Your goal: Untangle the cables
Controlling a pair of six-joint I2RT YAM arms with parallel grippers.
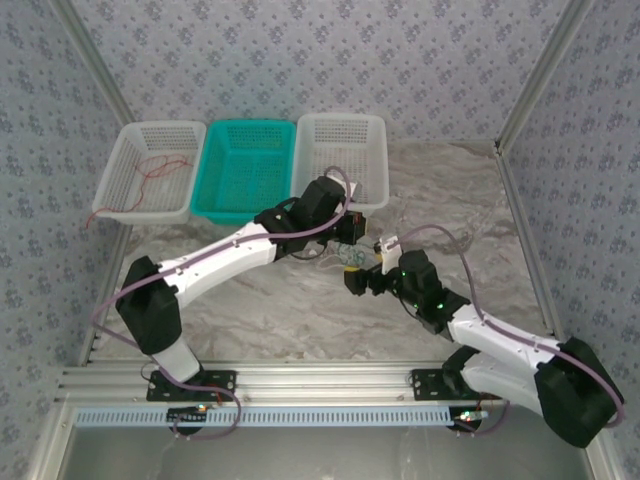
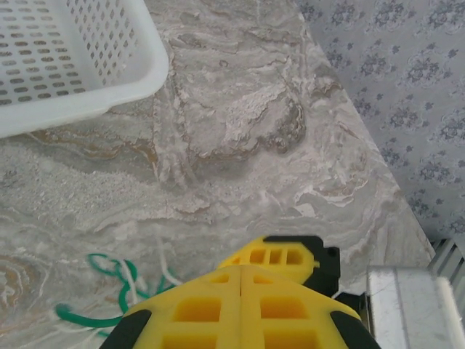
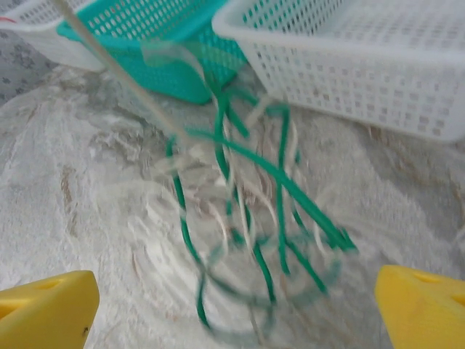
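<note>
A loose tangle of green and pale cables (image 3: 254, 211) hangs blurred above the marble between my right gripper's (image 3: 234, 309) wide-open yellow fingers (image 3: 47, 309). One pale strand (image 3: 116, 73) runs taut up to the left. My left gripper (image 2: 241, 267) is shut, its yellow fingers pressed together with no strand visible between them. The green and pale cables (image 2: 109, 291) hang just to its left. A right-gripper finger (image 2: 280, 254) shows just past its tips. From above, both grippers (image 1: 348, 240) (image 1: 368, 272) meet over the cables (image 1: 351, 259). A red cable (image 1: 155, 170) lies in the left white basket (image 1: 115, 170).
Three baskets line the far edge: the white one at the left, a teal one (image 1: 250, 135) in the middle, another white one (image 1: 375, 150) at the right, close behind the tangle. Patterned walls and a metal frame (image 1: 520, 250) bound the table.
</note>
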